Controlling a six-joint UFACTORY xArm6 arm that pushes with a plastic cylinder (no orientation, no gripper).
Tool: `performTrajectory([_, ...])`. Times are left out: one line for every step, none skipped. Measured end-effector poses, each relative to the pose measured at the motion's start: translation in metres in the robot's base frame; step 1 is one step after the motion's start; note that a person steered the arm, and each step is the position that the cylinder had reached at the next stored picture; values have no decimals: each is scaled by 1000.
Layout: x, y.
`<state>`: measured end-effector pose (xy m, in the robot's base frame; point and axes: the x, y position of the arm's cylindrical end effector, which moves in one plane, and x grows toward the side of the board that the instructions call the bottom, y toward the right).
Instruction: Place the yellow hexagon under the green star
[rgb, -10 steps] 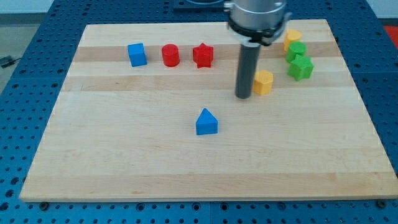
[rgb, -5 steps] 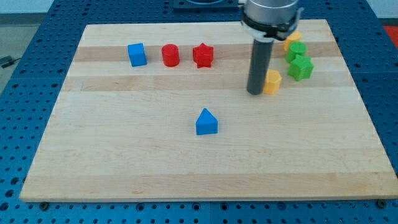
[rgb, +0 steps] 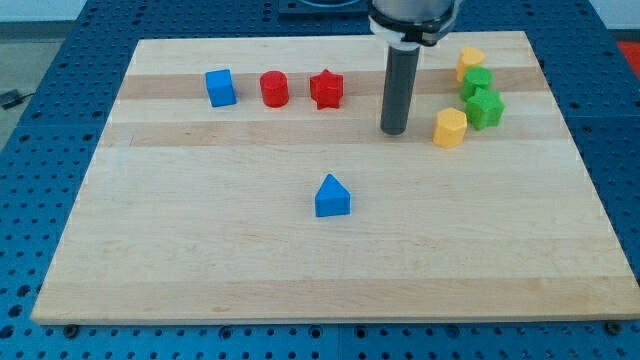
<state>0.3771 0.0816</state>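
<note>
The yellow hexagon lies at the view's right, just left of and slightly below the green star, close to it. My tip rests on the board to the left of the yellow hexagon, a clear gap apart from it. The dark rod rises straight up from the tip toward the view's top.
A green block and a second yellow block stand above the green star. A blue cube, a red cylinder and a red star line the upper left. A blue triangle-topped block sits mid-board.
The yellow hexagon has slid right toward the green star. My tip pushed it rightward, then drew back to the left and a little up, leaving a gap.
</note>
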Motion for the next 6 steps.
performTrajectory([-8,24])
performTrajectory([-2,39])
performTrajectory([5,41])
performTrajectory([5,39])
performTrajectory([12,28])
performTrajectory([26,47])
